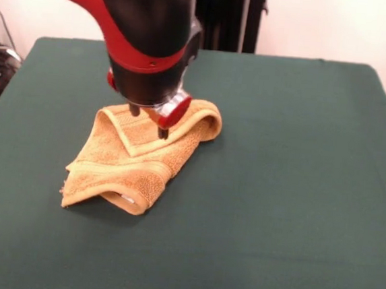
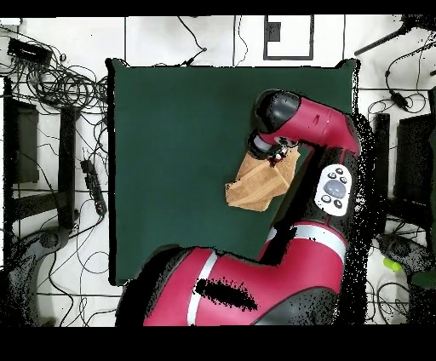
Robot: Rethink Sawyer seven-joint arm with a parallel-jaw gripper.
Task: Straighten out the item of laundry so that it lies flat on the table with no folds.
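hand [image 1: 149, 122]: tips spread, gripping nothing | you see folded towel [image 1: 134, 163] directly beneath | long axis diagonal on counter [image 1: 297, 194]

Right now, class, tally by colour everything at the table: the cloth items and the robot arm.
Orange-tan: 1, the hand towel, folded over itself.
Dark green: 1, the table cloth.
Red and black: 1, the arm with its gripper over the towel.
Total: 3.

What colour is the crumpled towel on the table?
The towel is orange-tan, lying folded on the dark green table. The front view shows it best.
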